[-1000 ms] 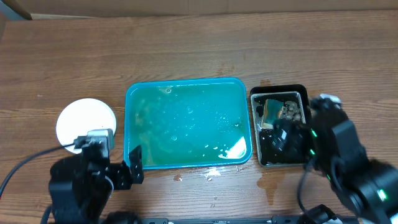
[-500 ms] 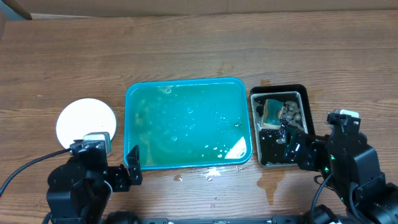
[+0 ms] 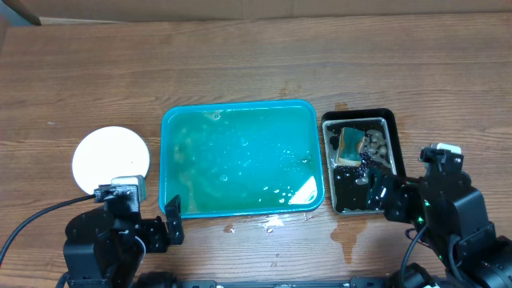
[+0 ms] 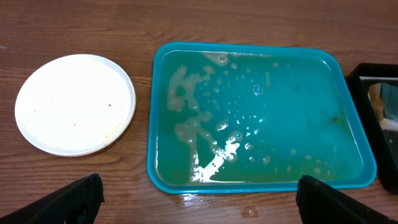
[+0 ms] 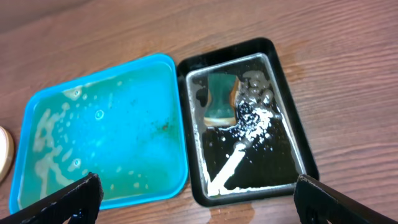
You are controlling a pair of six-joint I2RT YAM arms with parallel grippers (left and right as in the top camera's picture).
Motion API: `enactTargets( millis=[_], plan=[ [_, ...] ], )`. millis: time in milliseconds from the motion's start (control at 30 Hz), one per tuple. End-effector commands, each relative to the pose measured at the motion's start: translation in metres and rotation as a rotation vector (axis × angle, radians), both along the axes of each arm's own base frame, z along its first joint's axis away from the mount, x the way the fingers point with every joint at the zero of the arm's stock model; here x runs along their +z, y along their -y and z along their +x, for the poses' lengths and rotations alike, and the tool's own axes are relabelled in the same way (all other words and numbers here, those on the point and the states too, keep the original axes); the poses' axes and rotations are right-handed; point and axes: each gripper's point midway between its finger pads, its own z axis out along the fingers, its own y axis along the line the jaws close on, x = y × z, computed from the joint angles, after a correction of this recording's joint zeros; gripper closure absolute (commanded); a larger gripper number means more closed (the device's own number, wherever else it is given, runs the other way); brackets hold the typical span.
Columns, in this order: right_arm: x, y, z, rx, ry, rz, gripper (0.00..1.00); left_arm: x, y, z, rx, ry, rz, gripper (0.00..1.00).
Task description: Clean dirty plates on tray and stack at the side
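Ahead-left of left gripper (image 4: 199,198), white plate (image 4: 74,104)

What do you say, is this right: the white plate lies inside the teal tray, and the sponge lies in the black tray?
Not quite. The white plate lies on the table to the left of the teal tray, apart from it, not inside it; the left wrist view shows this. The sponge does lie in the black tray.
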Motion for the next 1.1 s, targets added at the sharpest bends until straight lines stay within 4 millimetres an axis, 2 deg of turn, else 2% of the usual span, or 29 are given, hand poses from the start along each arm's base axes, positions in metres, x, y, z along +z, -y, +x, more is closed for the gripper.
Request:
enactTargets(
  millis=[0, 200, 500, 600, 900, 1067],
  plan=[
    [0.007, 0.010, 0.002, -0.028, 0.051, -0.007, 0.00, -0.003, -0.001, 0.000, -0.004, -0.002, 0.013, 0.00],
    [0.024, -0.002, 0.024, 0.172, 0.305, -0.021, 0.00, -0.003, -0.001, 0.000, -0.004, -0.002, 0.013, 0.00],
    [0.011, 0.014, 0.033, 0.114, 0.581, -0.003, 0.00, -0.003, -0.001, 0.000, -0.004, -0.002, 0.013, 0.00],
    [0.003, 0.013, 0.032, 0.136, 0.654, -0.029, 0.00, -0.003, -0.001, 0.000, -0.004, -0.001, 0.013, 0.00],
    [-0.024, -0.007, 0.027, 0.309, 0.842, -0.089, 0.00, -0.003, -0.001, 0.000, -0.004, -0.001, 0.013, 0.00],
    [-0.055, -0.004, 0.034, 0.307, 0.807, -0.108, 0.00, -0.003, -0.001, 0.000, -0.004, -0.002, 0.013, 0.00]
  ],
)
